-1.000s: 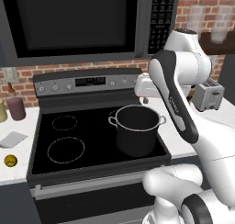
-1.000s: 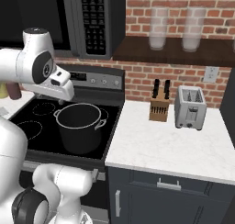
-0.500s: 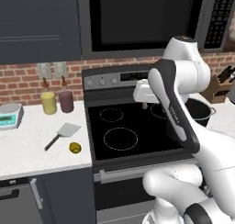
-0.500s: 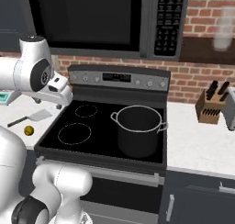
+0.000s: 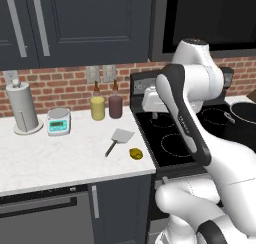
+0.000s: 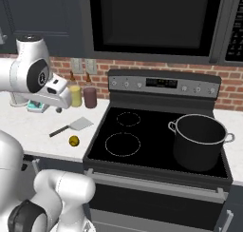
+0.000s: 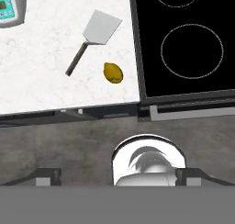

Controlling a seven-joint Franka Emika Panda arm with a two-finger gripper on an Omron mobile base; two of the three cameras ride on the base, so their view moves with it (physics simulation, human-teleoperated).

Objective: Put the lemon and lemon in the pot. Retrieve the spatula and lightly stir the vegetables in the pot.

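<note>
Hand view: gripper hanging high over the tabletop edge, jaws standing wide apart and holding nothing. One lemon is lying near the tabletop's front edge, just beside the stove. The spatula is resting flat just beyond it, blade toward the stove, handle angling toward the front edge. Right base view: the pot is sitting on the stove's right front burner, well apart from lemon and spatula. Pale-yellow jar and dark jar are standing against the brick wall.
</note>
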